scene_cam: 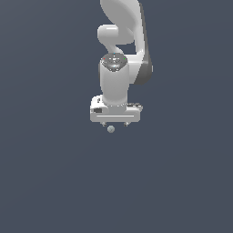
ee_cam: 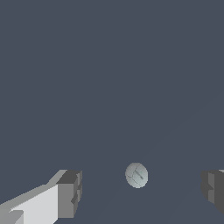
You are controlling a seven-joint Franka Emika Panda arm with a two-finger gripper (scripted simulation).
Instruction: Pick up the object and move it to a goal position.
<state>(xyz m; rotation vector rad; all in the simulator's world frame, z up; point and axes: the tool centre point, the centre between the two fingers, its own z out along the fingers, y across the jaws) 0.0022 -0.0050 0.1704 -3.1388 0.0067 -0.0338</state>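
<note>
A tiny pale grey-blue ball (scene_cam: 111, 129) lies on the dark floor just below the white gripper (scene_cam: 115, 124) in the exterior view. The gripper hangs from the white arm, pointing down, with only its small fingertips (scene_cam: 104, 123) showing under the hand. In the wrist view the ball (ee_cam: 136, 175) sits between the two fingers (ee_cam: 70, 192), apart from both. The gripper (ee_cam: 141, 190) is open wide and holds nothing.
The plain dark grey floor (scene_cam: 54, 182) fills both views. The white arm (scene_cam: 120, 50) rises above the gripper toward the top of the exterior view. No other object shows.
</note>
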